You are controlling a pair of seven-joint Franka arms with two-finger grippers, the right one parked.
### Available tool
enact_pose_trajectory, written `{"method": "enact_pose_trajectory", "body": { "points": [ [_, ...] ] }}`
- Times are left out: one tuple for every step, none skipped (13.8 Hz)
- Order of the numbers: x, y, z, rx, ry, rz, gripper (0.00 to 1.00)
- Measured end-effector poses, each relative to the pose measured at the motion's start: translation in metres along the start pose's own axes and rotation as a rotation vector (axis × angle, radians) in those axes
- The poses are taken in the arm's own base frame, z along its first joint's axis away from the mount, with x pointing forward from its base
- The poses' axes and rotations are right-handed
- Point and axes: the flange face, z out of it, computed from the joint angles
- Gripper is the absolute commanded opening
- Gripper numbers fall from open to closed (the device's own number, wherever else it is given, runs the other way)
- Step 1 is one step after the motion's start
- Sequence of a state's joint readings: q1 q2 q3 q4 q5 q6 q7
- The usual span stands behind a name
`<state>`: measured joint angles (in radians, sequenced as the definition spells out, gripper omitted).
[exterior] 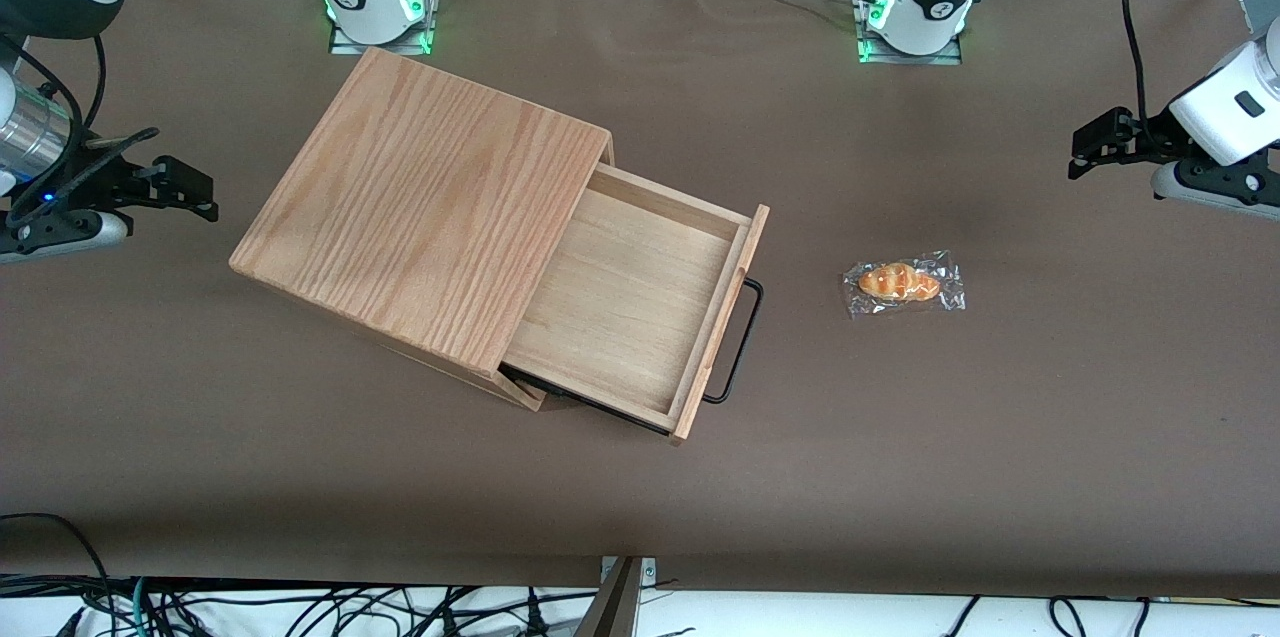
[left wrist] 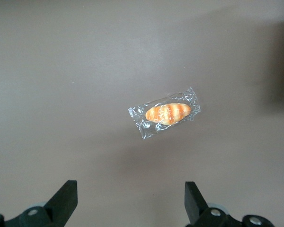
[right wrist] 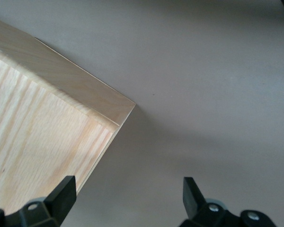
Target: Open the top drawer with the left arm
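Note:
The top drawer (exterior: 640, 297) of the oak-grain box (exterior: 420, 207) stands pulled far out, its pale-wood tray empty. Its thin black wire handle (exterior: 738, 342) faces the working arm's end of the table. My left arm's gripper (exterior: 1085, 149) hangs above the table near that end, well apart from the drawer and handle. In the left wrist view the gripper (left wrist: 131, 194) is open and empty, its fingers (left wrist: 66, 198) spread wide over the table. The drawer does not show in that view.
A wrapped bread roll (exterior: 903, 283) lies on the brown table (exterior: 900, 437) between the drawer front and the gripper; it also shows in the left wrist view (left wrist: 166, 113). The box's corner (right wrist: 47, 142) shows in the right wrist view.

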<state>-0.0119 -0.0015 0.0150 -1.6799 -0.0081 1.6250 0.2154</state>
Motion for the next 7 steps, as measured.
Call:
{"method": "enact_pose_trajectory", "body": {
  "points": [
    [0.0,0.0002,0.0,0.0,0.0,0.0,1.0],
    [0.0001,0.0004,0.0,0.0,0.0,0.0,1.0],
    [0.0001,0.0005,0.0,0.0,0.0,-0.001,1.0],
    [0.0001,0.0003,0.0001,0.0,0.0,-0.007,1.0],
    [0.0,0.0,0.0002,0.0,0.0,-0.021,1.0],
    [-0.0001,-0.0002,0.0003,0.0,-0.001,-0.046,1.0],
    [-0.0001,-0.0004,0.0003,0.0,-0.001,-0.067,1.0]
  ]
}}
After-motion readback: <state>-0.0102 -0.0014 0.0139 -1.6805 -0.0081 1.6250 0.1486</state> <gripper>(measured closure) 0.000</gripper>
